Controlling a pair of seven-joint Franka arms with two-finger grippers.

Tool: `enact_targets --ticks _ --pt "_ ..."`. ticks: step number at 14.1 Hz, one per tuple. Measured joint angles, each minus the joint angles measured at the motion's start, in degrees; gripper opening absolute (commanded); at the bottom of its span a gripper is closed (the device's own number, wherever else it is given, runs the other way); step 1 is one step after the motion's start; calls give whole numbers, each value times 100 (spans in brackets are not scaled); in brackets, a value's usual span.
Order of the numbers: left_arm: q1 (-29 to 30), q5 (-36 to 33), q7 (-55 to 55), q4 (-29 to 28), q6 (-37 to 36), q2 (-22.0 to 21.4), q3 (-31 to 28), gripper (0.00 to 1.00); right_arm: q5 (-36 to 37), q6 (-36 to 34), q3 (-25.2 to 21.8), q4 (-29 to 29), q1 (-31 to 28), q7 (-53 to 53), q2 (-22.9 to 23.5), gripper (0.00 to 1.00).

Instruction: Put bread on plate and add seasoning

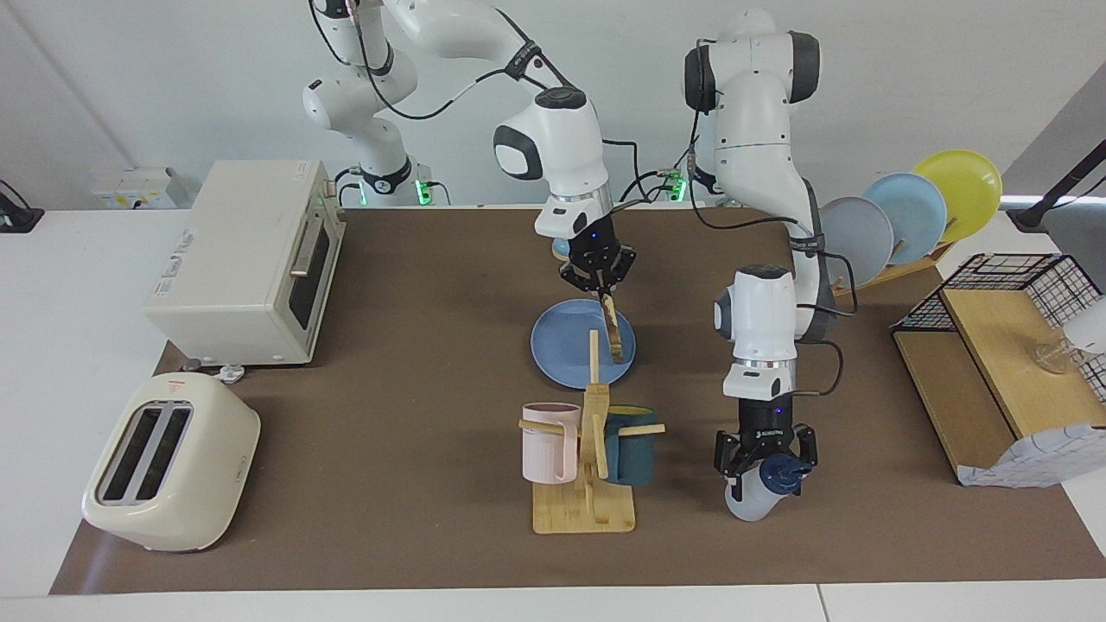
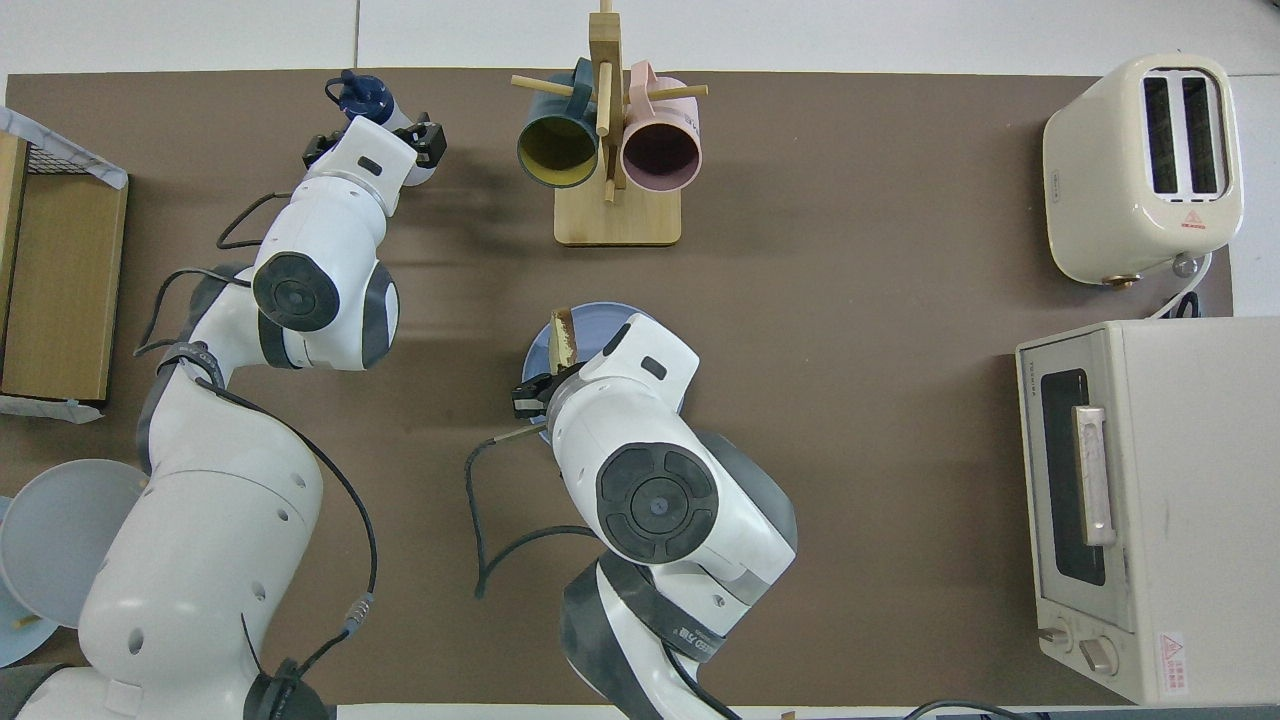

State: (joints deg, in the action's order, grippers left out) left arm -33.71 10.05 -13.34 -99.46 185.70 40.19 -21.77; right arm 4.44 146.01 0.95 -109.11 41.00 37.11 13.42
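i see a white table (image 1: 52,363) covered by a brown mat (image 1: 415,363). on the mat sit a cream toaster oven (image 1: 246,259), a cream two-slot toaster (image 1: 168,462), a round blue plate (image 1: 562,345), a bamboo mug stand (image 1: 586,510) and a wooden wire-sided rack (image 1: 994,380).

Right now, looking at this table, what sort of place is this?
Probably a robot lab set up as a mock kitchen: a toaster and toaster oven share the brown-covered table with a mug tree and plate rack.
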Motion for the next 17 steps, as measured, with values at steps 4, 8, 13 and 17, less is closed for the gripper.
enact_targets --ticks 4,8,13,17 --pt "0 0 0 9 6 16 17 0 0 66 -4 -23 -45 0 0 0" --pt "11 0 1 13 6 17 16 0 3 394 -4 -248 -109 0 1 0" --pt "43 -1 3 15 5 17 12 0 3 614 -6 -523 -194 0 -18 0" --pt "44 -1 3 47 5 18 10 0 4 614 -8 -688 -394 0 -40 31"
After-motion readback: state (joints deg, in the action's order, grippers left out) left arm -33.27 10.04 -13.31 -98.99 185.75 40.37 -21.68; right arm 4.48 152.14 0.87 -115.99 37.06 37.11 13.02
